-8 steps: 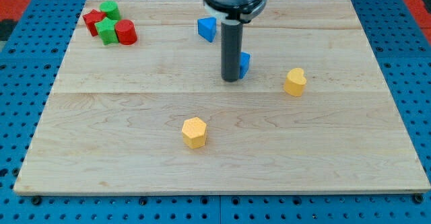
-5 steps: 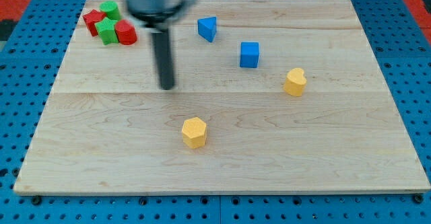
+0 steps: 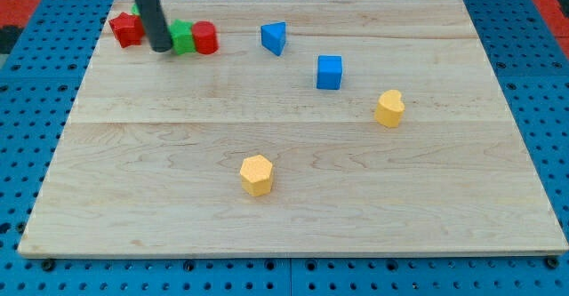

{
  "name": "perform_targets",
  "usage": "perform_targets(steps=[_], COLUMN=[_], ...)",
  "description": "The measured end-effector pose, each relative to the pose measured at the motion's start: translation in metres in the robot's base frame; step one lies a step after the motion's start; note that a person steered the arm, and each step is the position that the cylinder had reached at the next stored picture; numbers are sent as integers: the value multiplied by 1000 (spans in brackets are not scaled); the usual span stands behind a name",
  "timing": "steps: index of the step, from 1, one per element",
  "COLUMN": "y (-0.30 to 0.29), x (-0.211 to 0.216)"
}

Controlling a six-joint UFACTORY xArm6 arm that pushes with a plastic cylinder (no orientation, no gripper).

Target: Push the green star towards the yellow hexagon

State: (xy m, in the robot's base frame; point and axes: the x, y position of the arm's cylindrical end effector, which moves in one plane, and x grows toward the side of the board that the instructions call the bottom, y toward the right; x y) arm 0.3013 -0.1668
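Note:
The green star (image 3: 183, 36) lies near the board's top left, touching a red cylinder (image 3: 205, 37) on its right. My tip (image 3: 162, 50) rests on the board right at the star's left side, between it and a red star (image 3: 126, 29). The rod slants up to the view's top edge. The yellow hexagon (image 3: 256, 174) sits well below and to the right, near the board's lower middle. A second green block behind the rod is almost fully hidden.
A blue triangular block (image 3: 274, 37) lies at the top centre and a blue cube (image 3: 329, 71) is below and to its right. A yellow rounded block (image 3: 388, 108) sits further right. The wooden board (image 3: 462, 198) lies on a blue pegboard.
My tip swept from the board's centre to the top left cluster. The green star and red cylinder have shifted to the right, away from the red star.

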Motion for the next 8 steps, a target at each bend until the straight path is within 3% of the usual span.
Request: perform_targets(steps=[2, 3, 4, 6, 8], y=[-12, 6, 47, 96, 43], x=[-20, -52, -48, 45, 56])
